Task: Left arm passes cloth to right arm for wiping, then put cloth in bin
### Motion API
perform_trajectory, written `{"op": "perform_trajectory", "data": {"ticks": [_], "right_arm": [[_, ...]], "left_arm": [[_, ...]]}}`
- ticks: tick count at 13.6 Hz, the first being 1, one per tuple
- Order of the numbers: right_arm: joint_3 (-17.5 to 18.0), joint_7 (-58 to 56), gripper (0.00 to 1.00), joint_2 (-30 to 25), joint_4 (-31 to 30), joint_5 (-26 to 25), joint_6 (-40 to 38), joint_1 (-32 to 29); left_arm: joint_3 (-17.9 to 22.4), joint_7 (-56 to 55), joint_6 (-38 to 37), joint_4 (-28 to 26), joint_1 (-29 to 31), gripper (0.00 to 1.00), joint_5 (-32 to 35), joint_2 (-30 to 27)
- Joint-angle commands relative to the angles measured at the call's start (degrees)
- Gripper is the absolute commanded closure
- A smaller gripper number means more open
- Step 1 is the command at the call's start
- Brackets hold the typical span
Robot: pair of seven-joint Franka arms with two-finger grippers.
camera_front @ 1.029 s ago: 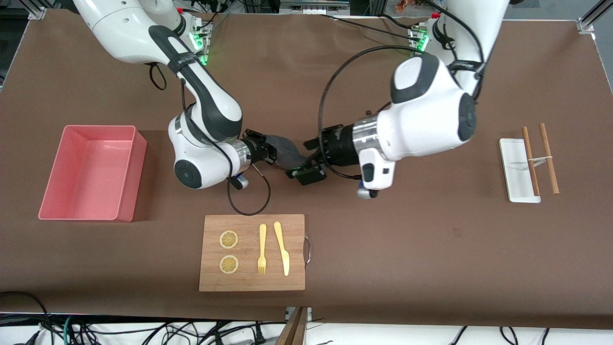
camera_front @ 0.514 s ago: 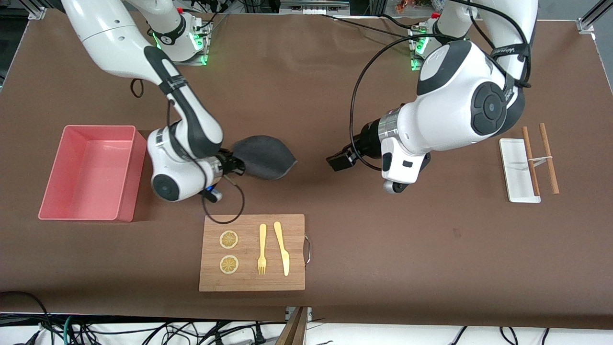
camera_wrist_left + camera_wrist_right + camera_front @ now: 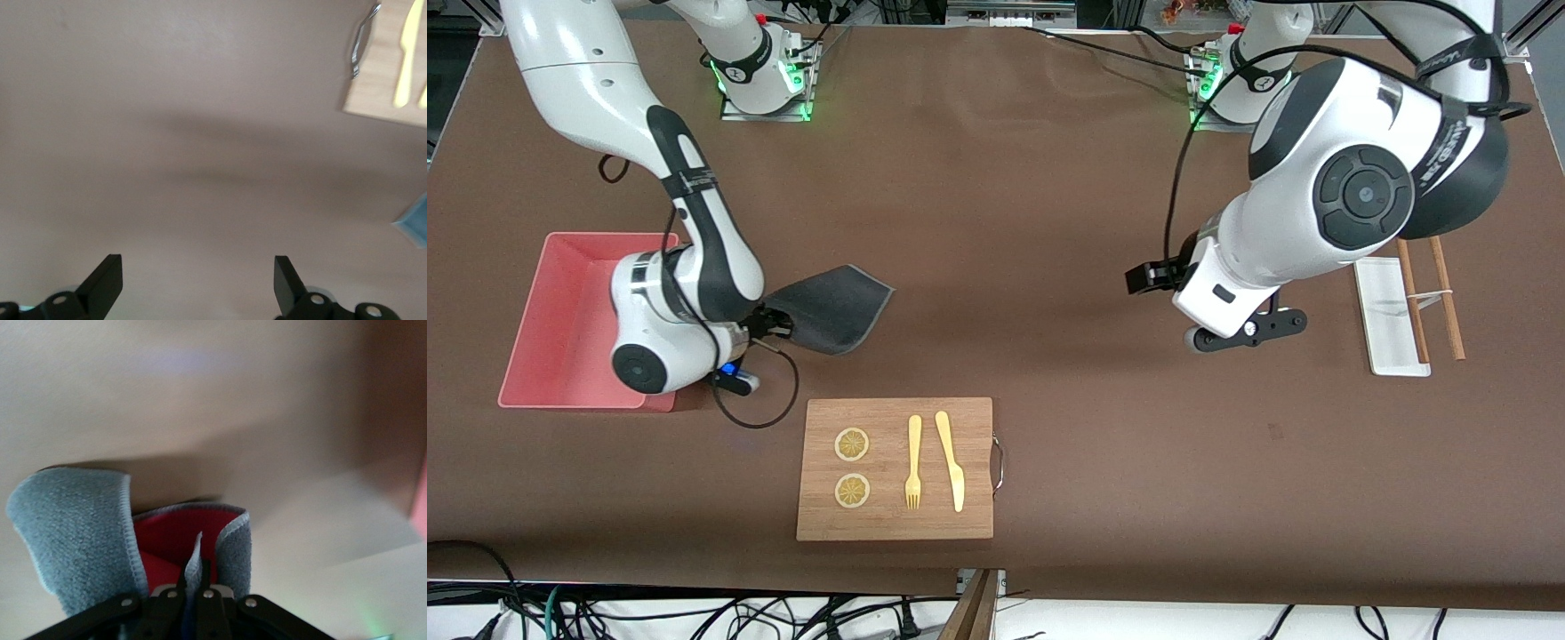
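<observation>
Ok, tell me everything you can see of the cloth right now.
The cloth is soft, dark grey with a stitched pale edge and a pinkish-red reverse showing in the right wrist view. The right gripper is shut on one corner, beside the pink bin. The cloth fans out from there, folded at the grip. Whether it touches the table cannot be told.

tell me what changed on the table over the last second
The left gripper drew back from the soft dark grey cloth toward the small white flat tray. The right gripper, shut on the cloth, carried it away from the middle toward the pink rectangular plastic bin, and the cloth spread out. The wooden board with its cutlery and the tray stayed put.
</observation>
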Motion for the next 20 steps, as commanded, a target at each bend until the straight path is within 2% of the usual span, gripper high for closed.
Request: {"op": "perform_trajectory", "data": {"ticks": [1, 3, 6, 7, 9, 13, 16, 17, 20], "right_arm": [[-2.9, -9.0, 1.0, -2.2, -0.4, -2.7, -1.3, -0.1], [-3.3, -14.3, 1.0, -2.2, 0.8, -8.3, -1.3, -0.2], [-1.7, -11.3, 1.0, -2.0, 1.6, -8.0, -1.0, -0.2], [0.2, -7.7, 1.0, -1.8, 1.6, -8.0, -0.4, -0.1], [4.2, 0.9, 1.0, -1.4, 1.6, -7.9, 2.1, 0.0], [12.0, 16.6, 1.0, -0.5, 1.4, -5.5, 6.9, 0.7], [17.9, 28.2, 1.0, 1.2, 1.5, -5.1, 13.1, 1.5], [19.6, 31.6, 1.0, 1.8, 1.5, -5.1, 15.3, 2.1], [23.4, 39.8, 1.0, 3.7, 1.5, -5.1, 21.3, 3.4]], "left_arm": [[0.0, 11.6, -4.1, -1.3, 0.5, 0.0, 5.9, -3.1], [0.0, 19.7, -6.1, -2.5, 0.8, 0.0, 9.1, -4.6], [-0.1, 28.8, -6.1, -6.7, 3.4, 0.0, 9.7, -7.8], [-0.1, 30.5, -5.8, -9.0, 3.9, 0.0, 9.9, -9.3], [-0.2, 33.2, -5.5, -10.0, 6.6, 0.0, 10.1, -10.4], [-0.8, 40.4, -1.9, -14.9, 15.0, 0.0, 7.8, -13.7], [-0.1, 40.6, 10.5, -30.3, 15.4, 0.0, 7.2, -23.7], [0.2, 39.8, 12.6, -32.1, 15.1, 0.0, 7.2, -25.1], [1.0, 37.3, 14.9, -32.3, 14.9, 0.0, 7.2, -25.6]]}}
